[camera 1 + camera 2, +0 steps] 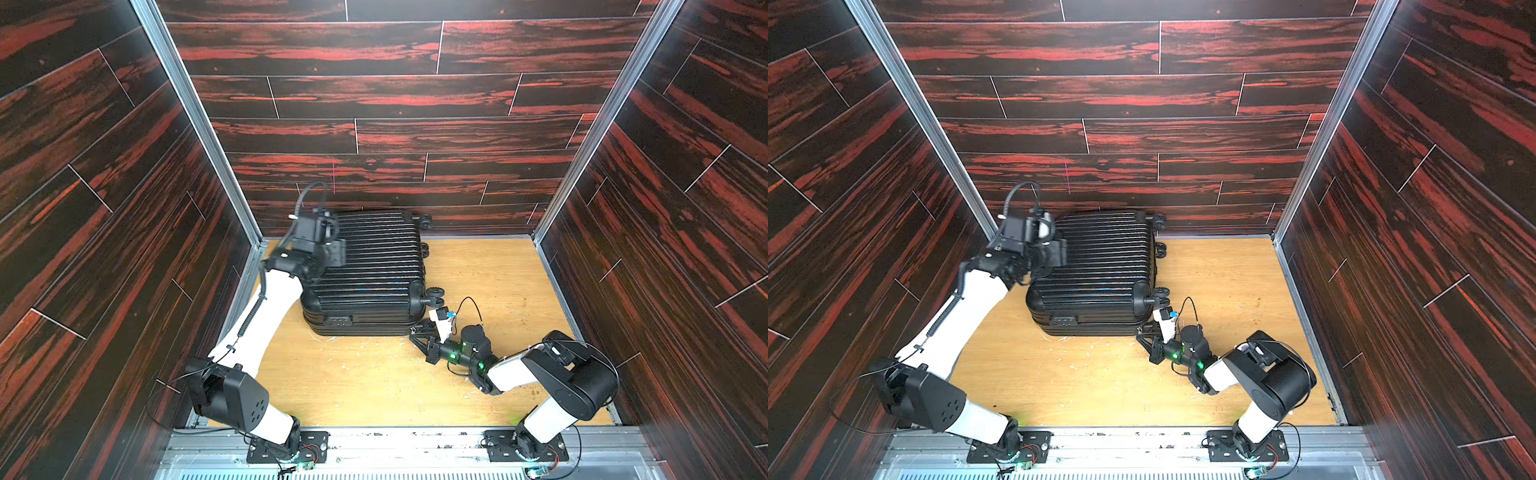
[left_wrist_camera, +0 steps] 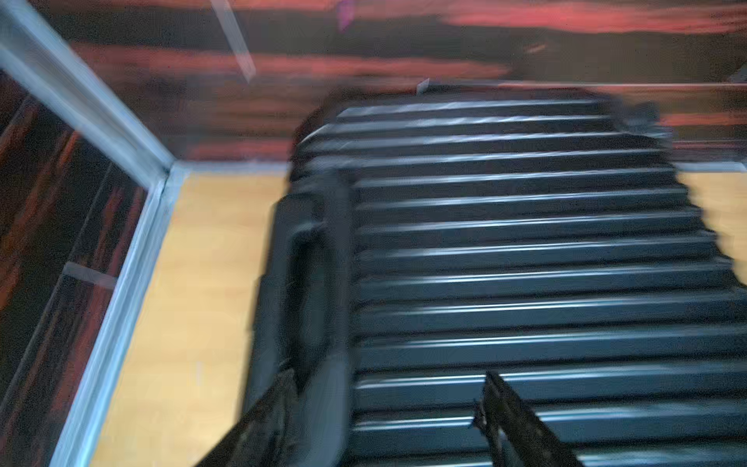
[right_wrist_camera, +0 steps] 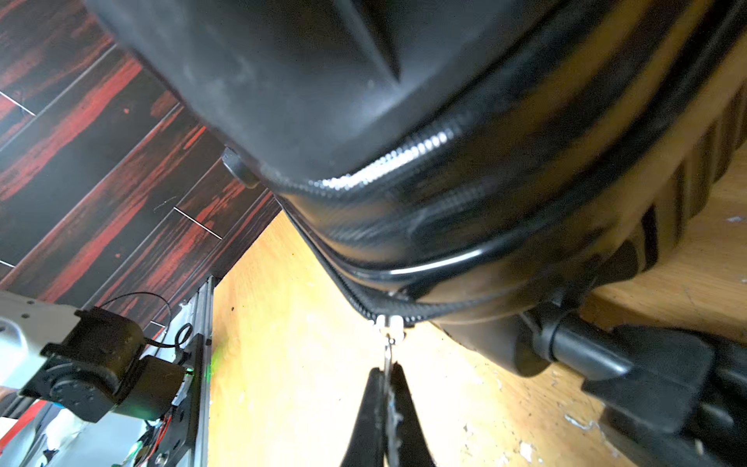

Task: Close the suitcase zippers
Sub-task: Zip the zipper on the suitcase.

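ok so the right gripper [image 3: 388,367] is clamped fully shut on the little silvery pull tab [image 3: 389,352]; the tab sticks straight out from its slider [image 3: 389,324], which sits on the zippers [image 3: 355,301] right at the suitcase's [image 1: 374,266] near corner on the wheel side; a caster wheel [image 3: 646,376] is just beside those closed fingers; how much of the track is zipped on either side of the slider, I honestly can't tell

behind that, the right arm [image 1: 511,370] lies low, forearm stretched out close to the wooden floor [image 1: 374,374] toward that corner, elbow bunched up higher above its base

the left gripper [image 2: 390,376] is a different story; jaws spread wide with nothing between them, hovering over the suitcase's ribbed top shell; one finger [image 2: 275,408] hangs over the moulded handle [image 2: 307,283] on the end away from the wheels, the other over the ribs; that wrist view is pretty blurry, so I can't say if a fingertip touches

the left arm [image 1: 266,316] climbs steeply from its base, white forearm angled up to the suitcase's handle end, wrist bent down over the shell

the suitcase itself lies flat on the floor, lid down, in both top views
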You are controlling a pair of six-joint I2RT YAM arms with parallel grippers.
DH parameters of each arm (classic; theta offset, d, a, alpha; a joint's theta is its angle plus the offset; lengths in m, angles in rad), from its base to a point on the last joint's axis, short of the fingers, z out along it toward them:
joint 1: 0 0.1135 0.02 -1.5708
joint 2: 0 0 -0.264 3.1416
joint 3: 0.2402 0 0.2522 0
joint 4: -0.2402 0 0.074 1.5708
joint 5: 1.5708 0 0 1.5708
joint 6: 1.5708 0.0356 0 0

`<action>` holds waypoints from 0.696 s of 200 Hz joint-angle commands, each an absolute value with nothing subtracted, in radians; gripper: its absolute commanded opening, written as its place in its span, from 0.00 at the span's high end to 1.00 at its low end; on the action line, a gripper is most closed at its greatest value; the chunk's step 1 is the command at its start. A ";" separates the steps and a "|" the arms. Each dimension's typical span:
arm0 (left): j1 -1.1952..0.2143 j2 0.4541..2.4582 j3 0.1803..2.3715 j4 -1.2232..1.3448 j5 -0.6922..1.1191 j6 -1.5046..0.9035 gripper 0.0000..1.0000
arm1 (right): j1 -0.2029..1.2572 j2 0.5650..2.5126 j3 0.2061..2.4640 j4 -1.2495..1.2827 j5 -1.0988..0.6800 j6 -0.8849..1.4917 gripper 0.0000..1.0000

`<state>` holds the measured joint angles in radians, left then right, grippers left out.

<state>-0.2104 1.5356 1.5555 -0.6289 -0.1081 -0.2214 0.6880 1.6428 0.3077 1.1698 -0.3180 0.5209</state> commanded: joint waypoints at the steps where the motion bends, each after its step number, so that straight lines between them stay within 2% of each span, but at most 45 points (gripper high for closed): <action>1: -0.138 1.565 1.577 -0.722 -0.041 -0.291 0.28 | 0.701 1.607 0.315 1.106 -0.360 0.493 1.00; 39: -0.055 1.680 1.641 -0.777 0.045 -0.279 0.38 | 0.701 1.590 0.326 1.072 -0.362 0.479 1.00; 81: -0.031 1.802 1.704 -0.786 0.063 -0.262 0.41 | 0.703 1.589 0.331 1.052 -0.365 0.469 1.00; 91: -0.024 1.830 1.723 -0.792 0.078 -0.268 0.46 | 0.703 1.589 0.333 1.050 -0.364 0.465 1.00; 104: -0.014 1.862 1.750 -0.807 0.092 -0.274 0.47 | 0.703 1.589 0.337 1.040 -0.361 0.460 1.00; 120: -0.005 1.894 1.771 -0.812 0.101 -0.295 0.59 | 0.704 1.587 0.342 1.030 -0.360 0.456 1.00; 139: 0.000 1.920 1.789 -0.820 0.136 -0.327 0.65 | 0.704 1.581 0.346 1.016 -0.356 0.447 1.00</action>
